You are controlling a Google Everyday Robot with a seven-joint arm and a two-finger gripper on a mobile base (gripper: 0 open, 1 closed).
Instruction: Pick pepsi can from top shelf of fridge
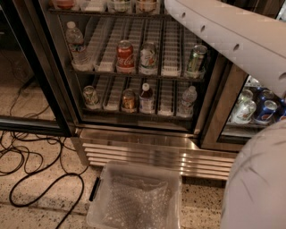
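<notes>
The fridge (147, 143) stands in front of me with its left glass door (31, 67) swung open. Only the front edge of the top shelf (107, 13) shows at the frame's upper border. The bottoms of several items stand on it, cut off by the frame. No blue pepsi can can be made out there. My white arm (232, 40) crosses the upper right corner and reaches up out of the frame. The gripper is out of view.
The middle rack holds a water bottle (77, 44), a red Coca-Cola can (125, 56), a pale can (147, 58) and a green can (196, 58). Blue cans (266, 112) sit behind the right door. A clear plastic bin (136, 199) and black cables (31, 156) lie on the floor.
</notes>
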